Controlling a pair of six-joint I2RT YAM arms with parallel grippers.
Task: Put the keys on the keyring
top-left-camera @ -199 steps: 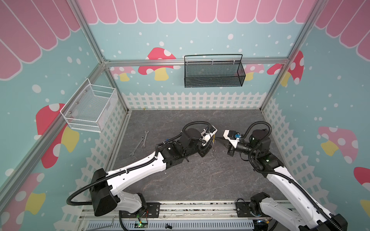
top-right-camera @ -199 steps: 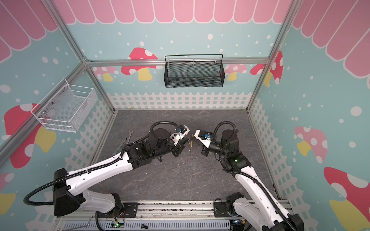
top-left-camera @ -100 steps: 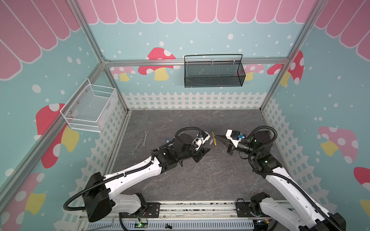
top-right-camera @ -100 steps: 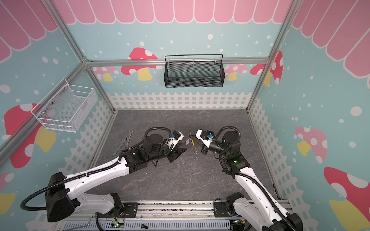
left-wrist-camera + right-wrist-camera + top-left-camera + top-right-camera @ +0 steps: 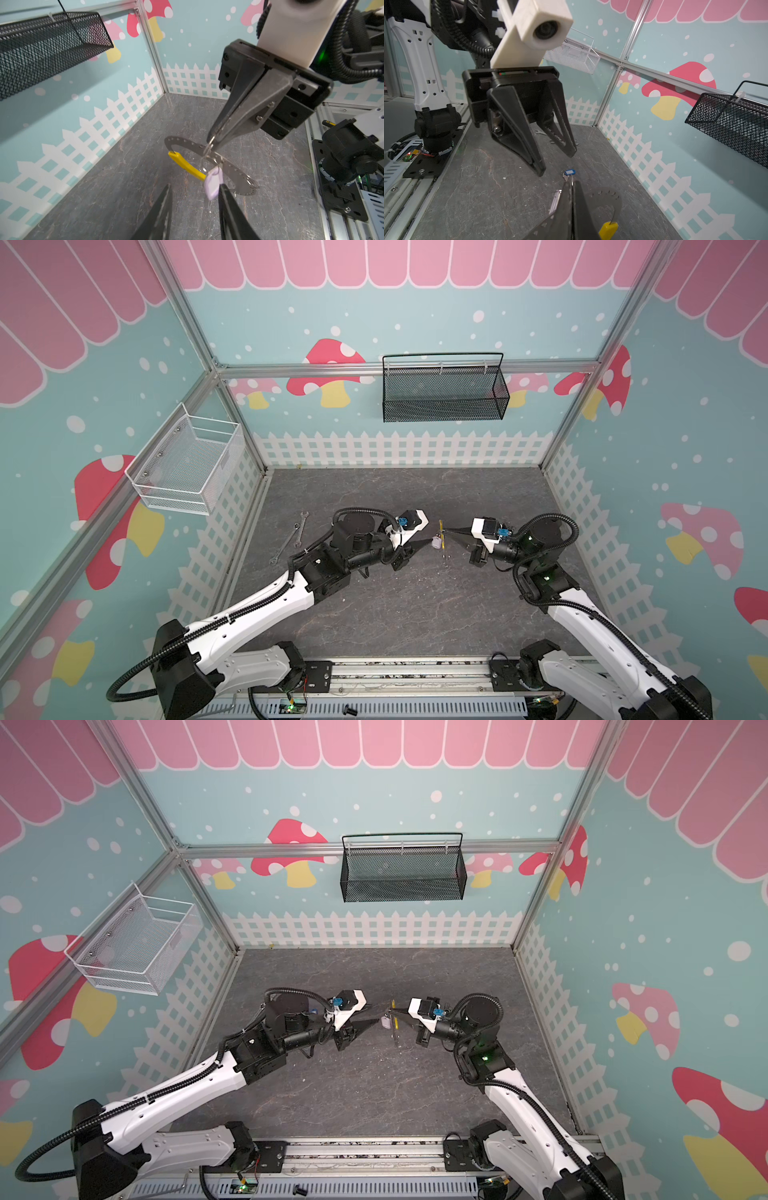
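My right gripper (image 5: 212, 143) is shut on the keyring (image 5: 230, 168), a curved grey metal band with a yellow plastic segment (image 5: 185, 165), and holds it above the floor. A key with a lilac tag (image 5: 213, 185) hangs from the band by its small split ring. My left gripper (image 5: 195, 187) stands open facing the ring, one fingertip (image 5: 222, 188) right beside the lilac tag. In both top views the two grippers (image 5: 424, 542) (image 5: 397, 1013) point at each other mid-floor. A blue-tagged key (image 5: 569, 172) lies on the floor beneath the left gripper (image 5: 554, 162).
Two long wrenches (image 5: 297, 533) lie on the dark floor left of the left arm. A white wire basket (image 5: 187, 468) hangs on the left wall and a black mesh basket (image 5: 442, 389) on the back wall. A white fence lines the floor edges.
My left gripper has opened and drawn back leftward from the ring. The lilac-tagged key stays hanging on the ring in my right gripper, which has barely moved.
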